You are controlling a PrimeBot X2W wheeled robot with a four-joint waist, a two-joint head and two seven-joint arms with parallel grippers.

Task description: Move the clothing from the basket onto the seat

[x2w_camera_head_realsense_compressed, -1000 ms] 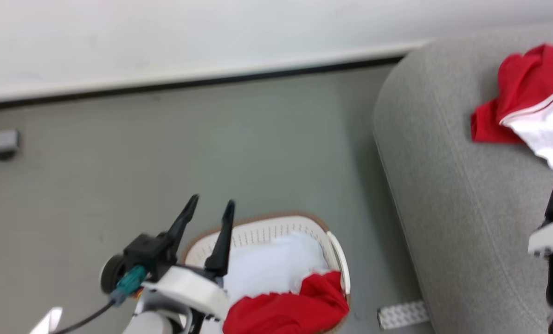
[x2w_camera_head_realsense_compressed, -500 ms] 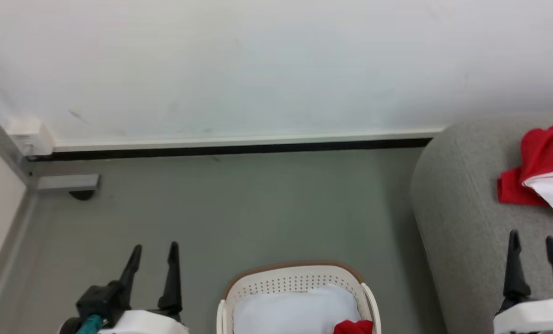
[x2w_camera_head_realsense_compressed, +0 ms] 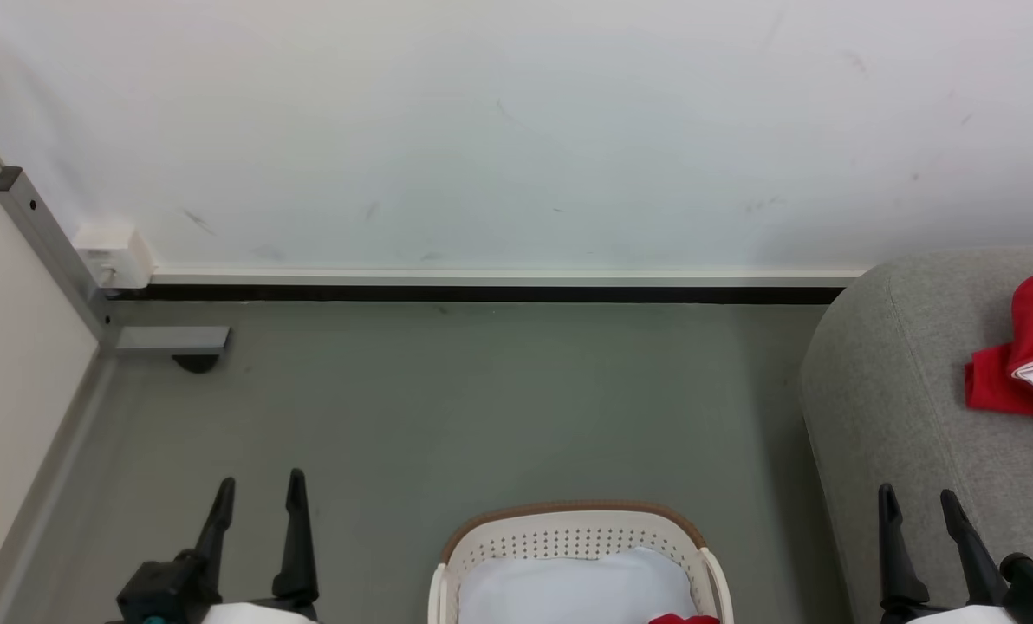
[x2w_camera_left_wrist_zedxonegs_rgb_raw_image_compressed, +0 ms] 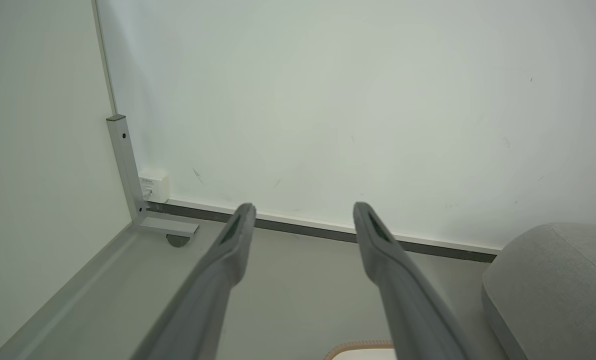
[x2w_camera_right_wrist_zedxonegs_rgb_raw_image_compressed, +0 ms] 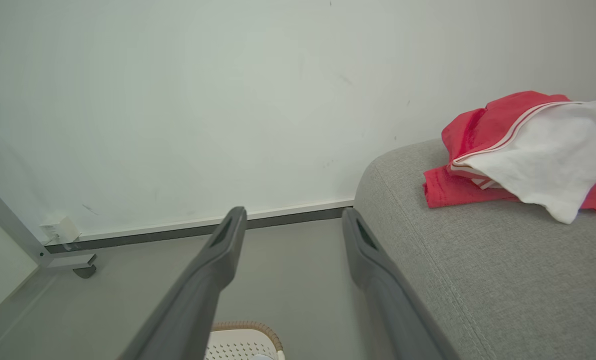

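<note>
The camera has tilted up and both arms have drawn back. The left gripper (x2w_camera_head_realsense_compressed: pixel 261 478) and right gripper (x2w_camera_head_realsense_compressed: pixel 919 491) hang spread and empty. One red-and-white garment (x2w_camera_head_realsense_compressed: pixel 1002 390) lies on the seat (x2w_camera_head_realsense_compressed: pixel 898 416); more cloth (x2w_camera_head_realsense_compressed: pixel 577 589) fills the basket (x2w_camera_head_realsense_compressed: pixel 577 505), so another trip seems due.

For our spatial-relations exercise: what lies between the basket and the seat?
A bare strip of grey-green floor separates the basket from the seat, with nothing lying on it; the head view shows this.
</note>
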